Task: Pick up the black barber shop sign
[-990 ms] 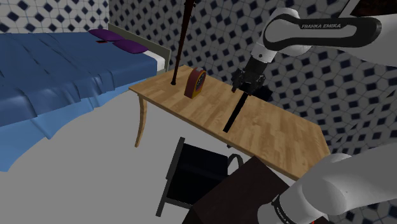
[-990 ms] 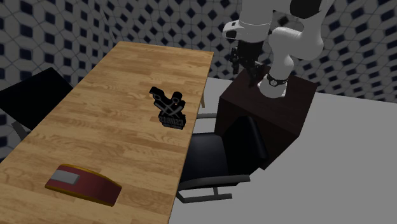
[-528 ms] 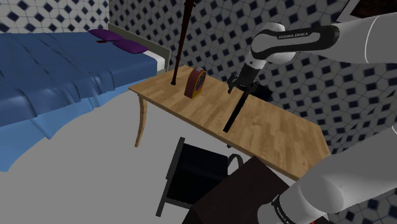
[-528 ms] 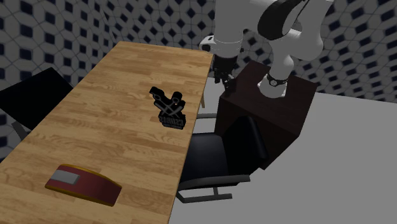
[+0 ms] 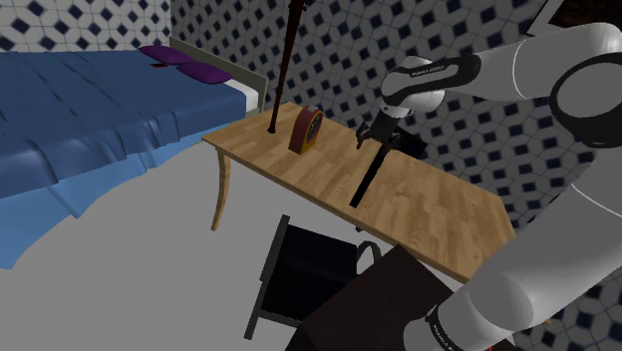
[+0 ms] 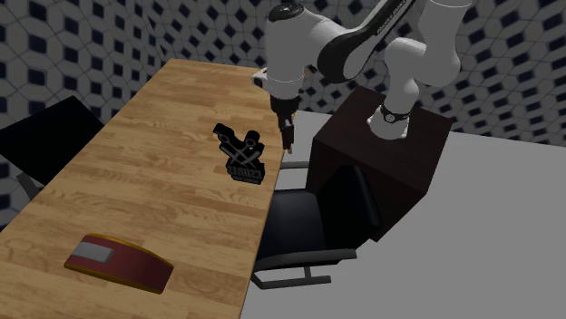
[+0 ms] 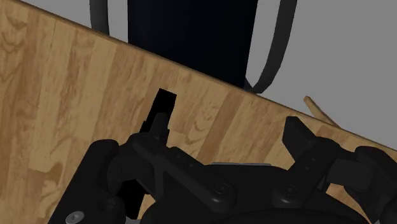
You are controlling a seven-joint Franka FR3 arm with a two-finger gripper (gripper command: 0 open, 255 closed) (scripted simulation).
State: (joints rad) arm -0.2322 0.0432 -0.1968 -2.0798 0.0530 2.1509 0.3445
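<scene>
While the gripper (image 6: 288, 138) hung over the tabletop's (image 6: 154, 154) long edge on the chair side, its fingers (image 7: 299, 133) stood apart with nothing clasped between them. I saw the black sign (image 6: 241, 156) resting on the tabletop close to that same edge, just beside the gripper and untouched by it. From the shoulder camera it read as a thin dark strip. Bare wood was all that lay between the two.

A black chair (image 6: 313, 222) stood drawn up to that edge near the sign, and its armrests showed past the wood in the wrist camera. The dark brown stand (image 6: 390, 168) sat off that same long edge, close to the chair. Toward one short end sat a red-brown arched thing (image 6: 118, 263), well apart from the sign, and a dark pole (image 5: 284, 70) rose from the tabletop beside it. A blue bed (image 5: 80, 120) lay beyond that end.

Against half a second before, the gripper had left the stand's side and come in over the tabletop's edge, nearer the sign. The sign, the arched thing and the chair had not shifted.
</scene>
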